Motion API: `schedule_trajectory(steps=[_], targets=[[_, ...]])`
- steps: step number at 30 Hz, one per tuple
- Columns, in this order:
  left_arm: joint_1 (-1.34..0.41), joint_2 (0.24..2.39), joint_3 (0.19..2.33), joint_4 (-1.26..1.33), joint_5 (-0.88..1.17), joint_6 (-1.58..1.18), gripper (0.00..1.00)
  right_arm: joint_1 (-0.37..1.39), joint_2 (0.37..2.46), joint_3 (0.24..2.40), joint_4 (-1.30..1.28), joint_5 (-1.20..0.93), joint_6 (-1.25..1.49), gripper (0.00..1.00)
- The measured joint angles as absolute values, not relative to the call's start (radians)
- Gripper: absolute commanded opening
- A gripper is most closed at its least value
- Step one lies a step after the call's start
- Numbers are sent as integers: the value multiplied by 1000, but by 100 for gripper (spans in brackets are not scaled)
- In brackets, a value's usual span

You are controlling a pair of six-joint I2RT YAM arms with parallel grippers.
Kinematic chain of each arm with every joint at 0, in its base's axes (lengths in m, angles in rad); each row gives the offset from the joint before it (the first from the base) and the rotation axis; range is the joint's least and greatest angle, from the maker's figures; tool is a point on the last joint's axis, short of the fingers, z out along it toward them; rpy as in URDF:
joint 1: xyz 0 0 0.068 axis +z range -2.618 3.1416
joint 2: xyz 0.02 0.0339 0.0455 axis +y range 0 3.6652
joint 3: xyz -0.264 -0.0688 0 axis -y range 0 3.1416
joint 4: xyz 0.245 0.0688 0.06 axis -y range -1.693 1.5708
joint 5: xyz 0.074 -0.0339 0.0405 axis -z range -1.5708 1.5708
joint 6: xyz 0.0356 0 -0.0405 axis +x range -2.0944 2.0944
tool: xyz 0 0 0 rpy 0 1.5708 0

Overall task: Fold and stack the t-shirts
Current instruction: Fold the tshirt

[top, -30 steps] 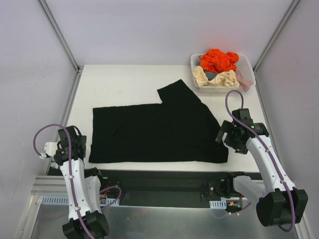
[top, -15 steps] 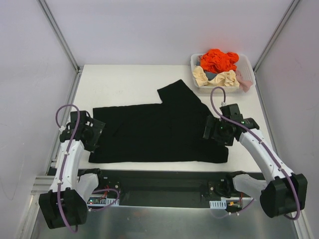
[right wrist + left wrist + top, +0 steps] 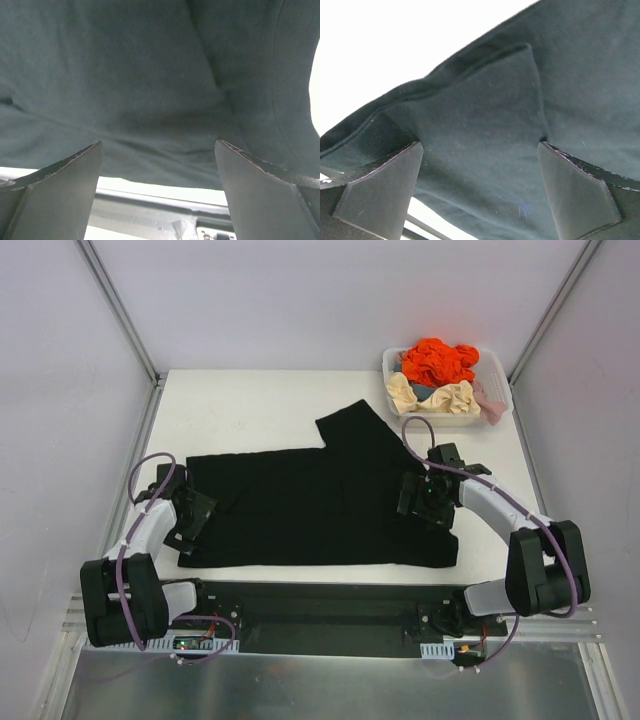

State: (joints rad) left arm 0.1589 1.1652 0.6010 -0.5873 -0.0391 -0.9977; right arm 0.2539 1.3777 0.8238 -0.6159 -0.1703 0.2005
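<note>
Hanging low over the left edge of the black t-shirt (image 3: 310, 505), the left gripper (image 3: 190, 518) stands with its jaws spread wide and nothing between them. In the left wrist view the gripper (image 3: 479, 150) frames dark cloth (image 3: 485, 100) between its two fingers (image 3: 380, 195). A folded-over flap with a stitched hem lies there, and bare white table (image 3: 395, 35) shows at the upper left. Whether the fingertips touch the fabric cannot be told.

The black t-shirt is spread flat across the middle of the white table (image 3: 250, 410), its long lower edge close to the near side. One sleeve sticks out toward the far wall, left of the basket.

Over the shirt's right part, near its right edge, the right gripper (image 3: 425, 498) is also wide open and holds nothing. The right wrist view shows the gripper (image 3: 159, 145) with its fingers (image 3: 260, 200) well apart. Black cloth (image 3: 125, 75) fills almost the whole picture, with a seam running down the right side. A strip of white table and a dark rail show below the shirt's near edge.

At the far right corner of the table sits the white plastic basket (image 3: 445, 420), well apart from both grippers. The orange t-shirt (image 3: 435, 360) is heaped on top in it. The cream-beige t-shirt (image 3: 455, 397) is bunched along its near side, and the pale pink t-shirt (image 3: 490, 400) hangs over its right rim.
</note>
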Motion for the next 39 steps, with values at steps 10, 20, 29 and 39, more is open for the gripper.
schedule_trajectory(steps=[10,20,29,39], targets=[[279,1242,604,-584,-1,-1008,99,224,1443,769,-512,-187,211,97],[316,1091,530,-624,-12,-1010,99,226,1217,640,-598,-207,270,97],[329,876,622,-781,-38,-980,99,247,1168,872,-664,-168,170,97],[194,1187,1066,-780,-87,-912,99,404,1570,1415,-603,-53,3,97]])
